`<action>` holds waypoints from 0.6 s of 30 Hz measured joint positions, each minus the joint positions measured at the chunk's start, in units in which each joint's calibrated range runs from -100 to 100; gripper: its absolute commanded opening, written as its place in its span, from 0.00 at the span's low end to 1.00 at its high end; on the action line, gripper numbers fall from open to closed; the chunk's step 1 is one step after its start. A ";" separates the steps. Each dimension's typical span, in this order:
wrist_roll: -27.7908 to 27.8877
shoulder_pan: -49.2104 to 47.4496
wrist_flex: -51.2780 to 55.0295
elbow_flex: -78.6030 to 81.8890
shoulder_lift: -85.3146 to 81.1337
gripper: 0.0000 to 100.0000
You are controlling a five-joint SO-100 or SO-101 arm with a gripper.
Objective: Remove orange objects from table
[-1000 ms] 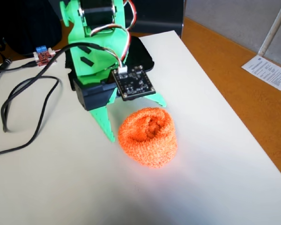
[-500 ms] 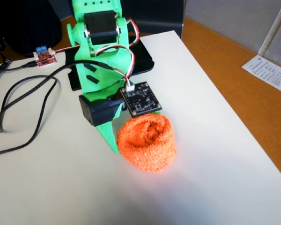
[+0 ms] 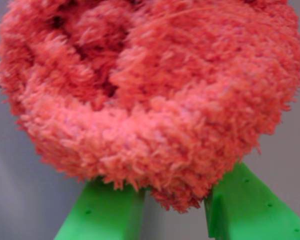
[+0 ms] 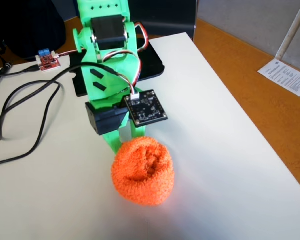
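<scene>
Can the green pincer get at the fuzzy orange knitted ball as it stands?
Probably yes. The pincer is already at the fuzzy orange knitted ball, green fingers spread either side of its near edge. Nothing lies between; not visibly clamped yet.

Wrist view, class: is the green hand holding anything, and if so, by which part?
Cannot be told for sure. The hand has its fingers at the near lower edge of the orange fuzzy ball, but a closed grip isn't visible.

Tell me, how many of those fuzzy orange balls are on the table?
1. The single orange ball sits on the white table, right in front of the green end effector. Nothing suggests another, though the arm hides some tabletop.
</scene>
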 measured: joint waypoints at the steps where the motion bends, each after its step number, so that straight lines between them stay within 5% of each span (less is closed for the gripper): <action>1: -0.10 0.00 -0.30 0.00 0.00 0.01; 5: 0.15 0.00 -1.29 0.09 0.00 0.04; 9: 0.49 0.00 -5.17 1.69 -0.09 0.39; 13: 2.64 0.41 -12.32 6.18 -0.71 0.54; 18: 6.20 0.33 -19.08 11.52 -2.14 0.59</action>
